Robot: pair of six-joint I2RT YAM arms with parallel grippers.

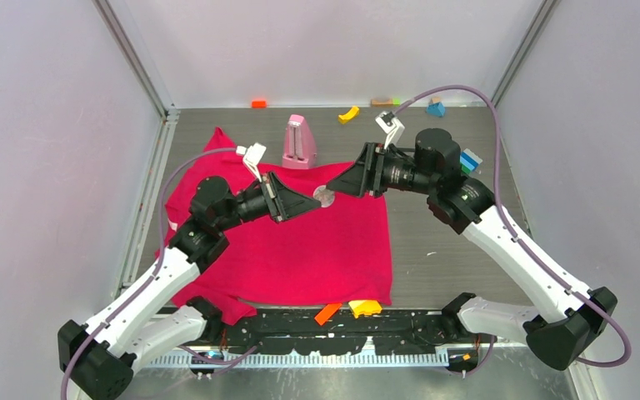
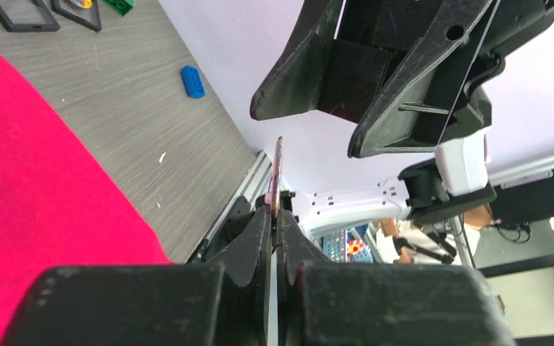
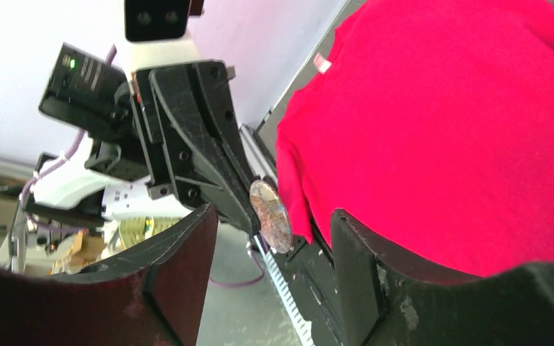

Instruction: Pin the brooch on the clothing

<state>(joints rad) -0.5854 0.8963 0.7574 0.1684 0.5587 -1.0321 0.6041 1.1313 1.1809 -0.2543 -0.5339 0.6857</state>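
The crimson-pink clothing [image 1: 300,242] lies spread on the table, also showing in the left wrist view [image 2: 36,187] and right wrist view [image 3: 462,122]. A small round disc, the brooch [image 1: 324,196], hangs above the shirt's upper edge. My left gripper [image 1: 315,200] is shut on the brooch, whose thin edge [image 2: 278,173] sticks up between the fingers. In the right wrist view the brooch's mottled face [image 3: 270,215] shows at the left gripper's tip. My right gripper [image 1: 333,188] stands open right beside the disc, its jaws wide apart on either side.
A pink wedge-shaped object [image 1: 299,142] stands behind the shirt. Small blocks lie along the back: orange [image 1: 258,103], yellow [image 1: 348,114], blue [image 1: 437,108]. An orange piece [image 1: 327,313] and a yellow piece [image 1: 365,307] sit at the shirt's near edge.
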